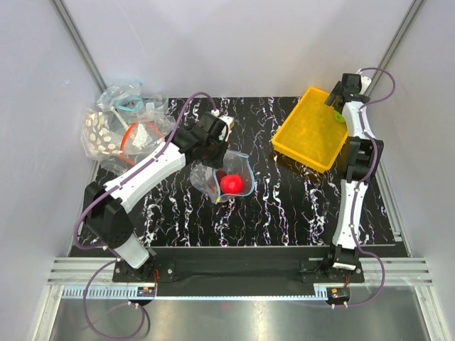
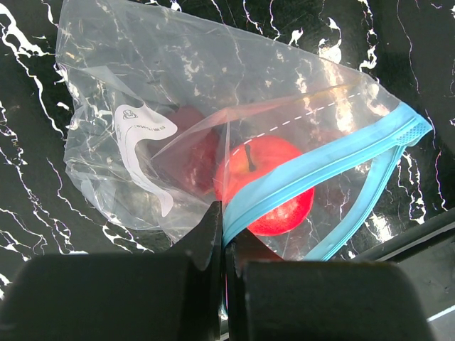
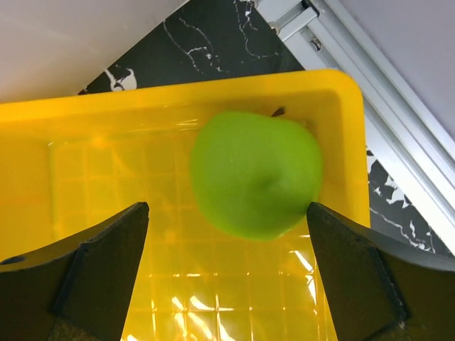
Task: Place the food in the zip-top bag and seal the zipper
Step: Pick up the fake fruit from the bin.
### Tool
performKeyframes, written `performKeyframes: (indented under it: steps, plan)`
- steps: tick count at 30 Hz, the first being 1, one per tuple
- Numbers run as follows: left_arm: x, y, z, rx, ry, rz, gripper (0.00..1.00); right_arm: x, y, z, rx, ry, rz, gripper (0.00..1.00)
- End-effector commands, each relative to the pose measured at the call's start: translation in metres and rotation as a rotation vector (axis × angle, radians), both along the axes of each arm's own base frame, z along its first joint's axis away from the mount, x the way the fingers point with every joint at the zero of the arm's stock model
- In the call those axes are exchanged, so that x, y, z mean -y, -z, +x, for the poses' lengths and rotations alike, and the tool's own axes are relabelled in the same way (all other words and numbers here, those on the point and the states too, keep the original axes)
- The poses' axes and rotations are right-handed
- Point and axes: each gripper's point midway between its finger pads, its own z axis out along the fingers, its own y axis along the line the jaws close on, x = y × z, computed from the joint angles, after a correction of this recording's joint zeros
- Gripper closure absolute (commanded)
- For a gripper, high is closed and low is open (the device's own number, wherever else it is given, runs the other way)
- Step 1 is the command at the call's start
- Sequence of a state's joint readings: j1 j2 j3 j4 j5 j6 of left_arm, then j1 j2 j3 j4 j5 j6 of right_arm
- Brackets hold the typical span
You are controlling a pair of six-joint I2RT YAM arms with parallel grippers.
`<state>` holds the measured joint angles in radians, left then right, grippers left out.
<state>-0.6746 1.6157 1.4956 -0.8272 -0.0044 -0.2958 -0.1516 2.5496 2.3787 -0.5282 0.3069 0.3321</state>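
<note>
The clear zip-top bag lies mid-table with its mouth held open. Inside it are a bright red fruit and a dark maroon fruit behind it. My left gripper is shut on the teal zipper at the far lip of the mouth. A lime green fruit rests in the far corner of the yellow tray. My right gripper hangs over it, open, a finger on each side and neither touching it.
A heap of other clear bags, one with white dots, lies at the back left of the black marbled table. An aluminium rail runs just beyond the tray's corner, with the enclosure walls close behind.
</note>
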Motion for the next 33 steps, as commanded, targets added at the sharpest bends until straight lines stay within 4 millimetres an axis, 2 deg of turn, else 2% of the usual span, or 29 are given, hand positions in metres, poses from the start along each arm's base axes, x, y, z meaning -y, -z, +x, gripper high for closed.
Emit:
performKeyframes:
  steps: [1, 7, 9, 13, 15, 17, 18, 19, 21, 22, 23, 24, 26, 28, 29, 30, 32, 33]
  plan:
    - [0.005, -0.01, 0.005, 0.031, -0.002, -0.042, 1.0, 0.022, -0.018, 0.009, 0.039, 0.039, -0.073, 0.0]
    - [0.006, -0.009, 0.005, 0.028, 0.0, -0.043, 1.0, 0.03, 0.0, 0.013, 0.019, 0.038, -0.123, 0.0]
    - [0.005, -0.007, 0.005, 0.024, -0.002, -0.04, 1.0, 0.03, 0.004, 0.017, 0.02, 0.026, -0.123, 0.06]
    - [0.005, -0.004, 0.006, 0.019, -0.004, -0.032, 1.0, 0.029, 0.004, 0.02, 0.031, 0.017, -0.12, 0.24]
    - [0.005, -0.005, 0.006, 0.021, -0.003, -0.032, 1.0, 0.027, -0.004, 0.018, 0.041, 0.016, -0.114, 0.36]
    - [0.005, -0.003, 0.007, 0.019, -0.005, -0.027, 1.0, 0.021, -0.016, 0.019, 0.077, -0.006, -0.1, 0.38]
    - [0.004, -0.002, 0.007, 0.017, -0.005, -0.025, 1.0, 0.018, -0.025, 0.011, 0.082, -0.014, -0.091, 0.41]
    - [0.005, -0.003, 0.007, 0.018, -0.005, -0.026, 1.0, 0.012, -0.037, 0.015, 0.129, -0.037, -0.075, 0.42]
    - [0.005, -0.003, 0.007, 0.018, -0.002, -0.026, 1.0, 0.005, -0.062, 0.005, 0.17, -0.047, -0.054, 0.44]
    - [0.005, -0.003, 0.006, 0.018, -0.003, -0.028, 1.0, -0.004, -0.073, 0.004, 0.196, -0.082, -0.03, 0.45]
    - [0.005, -0.004, 0.006, 0.019, -0.002, -0.027, 1.0, -0.013, -0.09, -0.004, 0.216, -0.096, -0.014, 0.46]
    - [0.004, -0.004, 0.006, 0.02, -0.002, -0.026, 1.0, -0.018, -0.097, -0.01, 0.221, -0.109, -0.006, 0.46]
    - [0.004, -0.005, 0.006, 0.022, -0.003, -0.026, 1.0, -0.041, -0.113, -0.018, 0.246, -0.168, 0.028, 0.48]
    - [0.001, -0.006, 0.009, 0.035, -0.017, -0.014, 1.0, -0.062, -0.133, -0.039, 0.271, -0.222, 0.057, 0.49]
    - [0.001, -0.006, 0.008, 0.035, -0.016, -0.012, 1.0, -0.07, -0.158, -0.053, 0.305, -0.242, 0.06, 0.5]
    - [0.001, -0.006, 0.009, 0.034, -0.017, -0.013, 1.0, -0.083, -0.146, -0.065, 0.271, -0.261, 0.087, 0.5]
    - [0.001, -0.008, 0.009, 0.039, -0.017, -0.016, 1.0, -0.107, -0.153, -0.084, 0.276, -0.328, 0.126, 0.51]
    - [0.001, -0.008, 0.009, 0.038, -0.014, -0.018, 1.0, -0.13, -0.158, -0.105, 0.274, -0.382, 0.154, 0.51]
